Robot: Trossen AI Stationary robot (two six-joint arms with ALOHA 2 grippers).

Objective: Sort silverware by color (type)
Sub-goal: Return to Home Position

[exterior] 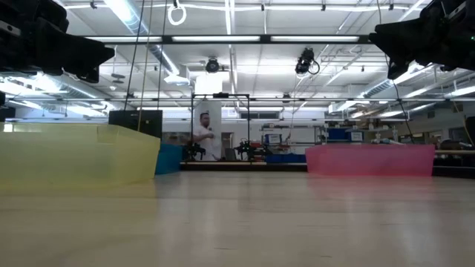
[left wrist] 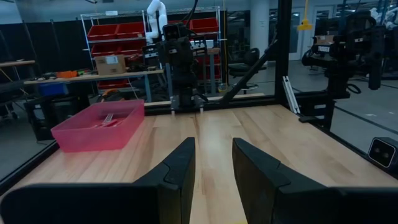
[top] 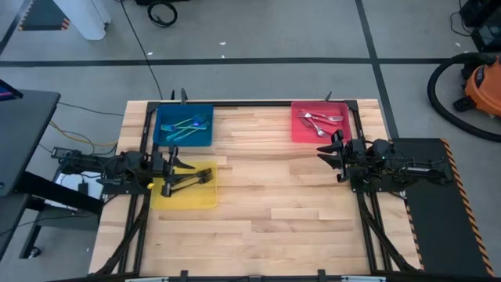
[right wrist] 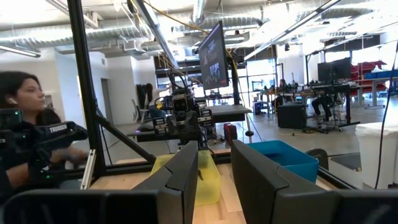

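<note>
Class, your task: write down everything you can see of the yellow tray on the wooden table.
The yellow tray is a shallow, rectangular bin of translucent yellow plastic with low upright walls. It sits flat on the left side of the pale wooden table, beside the blue plastic tray, with a gap of bare wood between them. Two black forks lie side by side inside it. The left hand hangs open above the corner nearest the blue tray, not touching it.
</note>
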